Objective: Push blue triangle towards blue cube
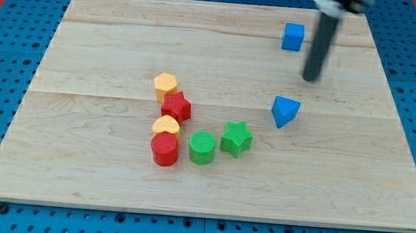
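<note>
The blue triangle (285, 111) lies right of the board's middle. The blue cube (293, 37) stands near the view's top, almost straight above the triangle. My rod comes down from the view's top right, and my tip (312, 78) rests on the board between the two, a little to the right of both. It is above and right of the triangle and below and right of the cube, touching neither.
A cluster sits left of centre: a yellow block (165, 85), a red star (177, 106), a second yellow block (166, 124), a red cylinder (164, 149), a green cylinder (202, 146) and a green star (236, 138). The wooden board (78, 158) lies on blue pegboard.
</note>
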`<action>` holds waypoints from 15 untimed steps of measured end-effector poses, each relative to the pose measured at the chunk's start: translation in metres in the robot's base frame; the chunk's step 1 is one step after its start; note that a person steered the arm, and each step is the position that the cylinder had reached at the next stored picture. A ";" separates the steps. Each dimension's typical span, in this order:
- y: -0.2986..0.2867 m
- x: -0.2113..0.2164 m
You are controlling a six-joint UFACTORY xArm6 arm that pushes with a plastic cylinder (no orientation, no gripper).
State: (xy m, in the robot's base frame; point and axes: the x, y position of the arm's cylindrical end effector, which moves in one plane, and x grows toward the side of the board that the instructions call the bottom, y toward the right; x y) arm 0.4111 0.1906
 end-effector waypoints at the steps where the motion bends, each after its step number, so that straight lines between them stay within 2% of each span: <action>1: 0.023 0.072; 2: -0.077 0.064; 3: -0.107 0.030; 4: -0.107 -0.005; 5: -0.138 -0.044; 7: -0.149 -0.089; 9: -0.148 -0.116; 10: -0.102 -0.102; 15: -0.088 -0.062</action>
State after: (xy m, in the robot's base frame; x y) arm 0.3491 0.1028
